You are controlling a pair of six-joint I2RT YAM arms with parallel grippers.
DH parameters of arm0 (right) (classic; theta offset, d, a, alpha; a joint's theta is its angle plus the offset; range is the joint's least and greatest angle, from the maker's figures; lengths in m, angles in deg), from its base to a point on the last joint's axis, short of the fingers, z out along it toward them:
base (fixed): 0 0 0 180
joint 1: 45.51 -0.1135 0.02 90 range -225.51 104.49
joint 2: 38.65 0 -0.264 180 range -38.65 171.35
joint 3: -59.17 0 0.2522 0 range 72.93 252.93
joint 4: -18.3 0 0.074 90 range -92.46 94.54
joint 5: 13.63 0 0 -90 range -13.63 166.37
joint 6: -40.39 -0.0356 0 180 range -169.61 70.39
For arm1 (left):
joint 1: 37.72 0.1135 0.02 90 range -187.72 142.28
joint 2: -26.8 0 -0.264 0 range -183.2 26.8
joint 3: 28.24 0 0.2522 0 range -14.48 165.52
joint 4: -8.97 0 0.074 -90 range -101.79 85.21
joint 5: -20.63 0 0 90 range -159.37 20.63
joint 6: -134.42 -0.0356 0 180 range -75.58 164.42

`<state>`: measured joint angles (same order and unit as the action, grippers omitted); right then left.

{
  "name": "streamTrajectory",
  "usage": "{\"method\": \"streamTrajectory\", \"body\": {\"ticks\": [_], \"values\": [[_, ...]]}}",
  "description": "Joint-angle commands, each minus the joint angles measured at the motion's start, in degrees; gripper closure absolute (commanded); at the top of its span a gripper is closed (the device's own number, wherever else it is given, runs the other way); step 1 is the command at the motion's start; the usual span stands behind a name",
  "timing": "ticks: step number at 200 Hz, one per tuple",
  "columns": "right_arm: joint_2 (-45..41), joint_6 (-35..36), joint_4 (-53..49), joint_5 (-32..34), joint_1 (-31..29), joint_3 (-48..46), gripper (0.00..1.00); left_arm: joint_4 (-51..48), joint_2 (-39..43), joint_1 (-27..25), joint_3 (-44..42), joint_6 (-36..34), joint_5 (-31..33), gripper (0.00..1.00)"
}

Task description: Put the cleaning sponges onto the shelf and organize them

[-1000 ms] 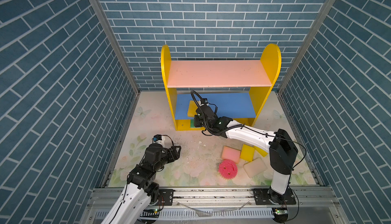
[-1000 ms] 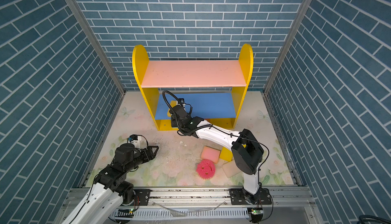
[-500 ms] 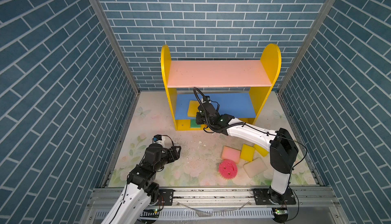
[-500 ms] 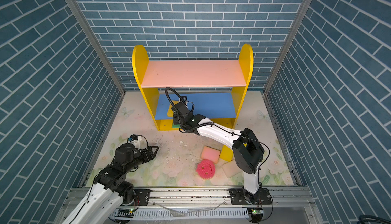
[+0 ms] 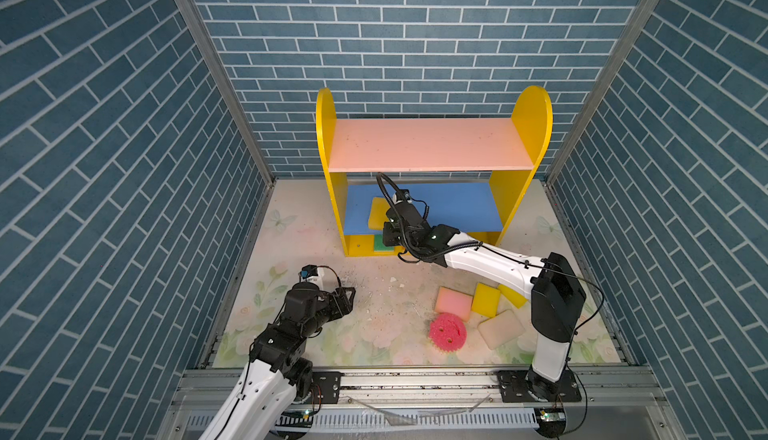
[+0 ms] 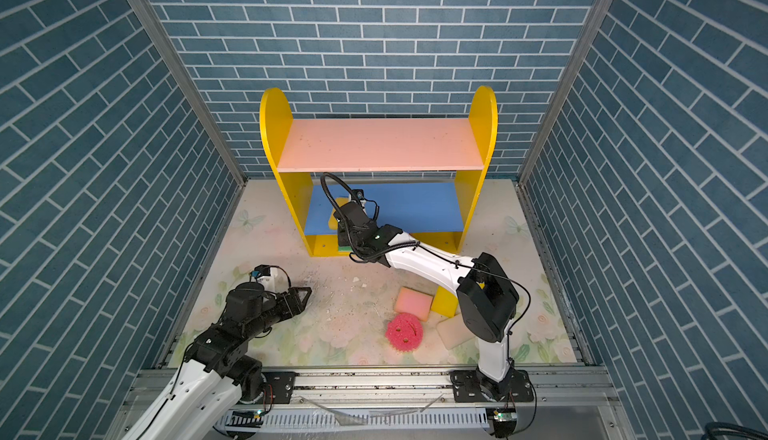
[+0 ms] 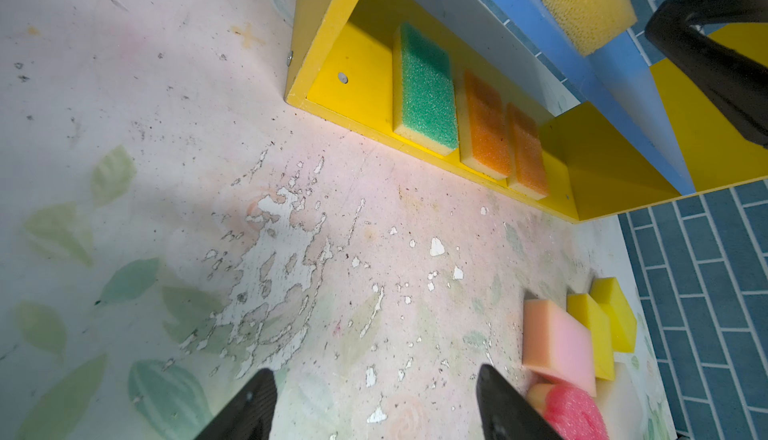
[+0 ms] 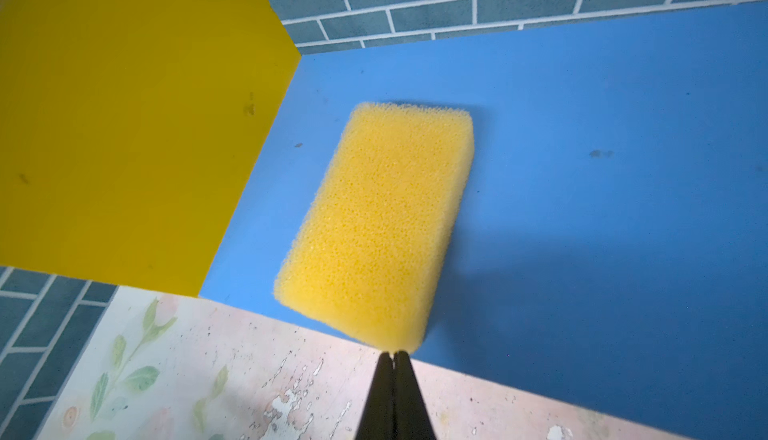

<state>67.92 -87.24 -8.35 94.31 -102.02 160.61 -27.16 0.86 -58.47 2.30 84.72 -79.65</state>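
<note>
Blue-brick walls (image 5: pixel 415 43) box in the shelf (image 5: pixel 530 126). On its blue middle board (image 8: pixel 582 147) the yellow sponge (image 8: pixel 374 226) lies long axis pointing inward, near corner past the front edge. My right gripper (image 8: pixel 392 357), pressed together, touches that corner; my spread left gripper (image 7: pixel 374 400) hangs well off.

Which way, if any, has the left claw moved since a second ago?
No. The left claw hangs where it was, open, just as far from the shelf.
</note>
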Motion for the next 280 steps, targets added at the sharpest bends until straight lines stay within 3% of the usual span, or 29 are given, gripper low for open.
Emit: {"method": "streamTrajectory", "body": {"ticks": [1,95,168,280], "values": [[-2.9,-2.0,-1.1,0.1,-0.8,-1.6,1.0,0.1,0.1,0.0,-1.1,0.3,0.3,0.23],[-1.5,5.9,-0.8,2.1,-0.5,0.8,1.0,-0.9,1.1,0.0,-1.2,0.2,0.2,0.23],[0.6,3.3,-1.4,-6.0,-0.6,1.9,1.0,-1.1,1.7,0.0,-1.7,0.2,0.8,0.23],[2.9,5.2,1.6,-7.9,3.7,2.6,1.0,-1.0,1.7,0.0,-1.9,0.0,1.2,0.23]]}}
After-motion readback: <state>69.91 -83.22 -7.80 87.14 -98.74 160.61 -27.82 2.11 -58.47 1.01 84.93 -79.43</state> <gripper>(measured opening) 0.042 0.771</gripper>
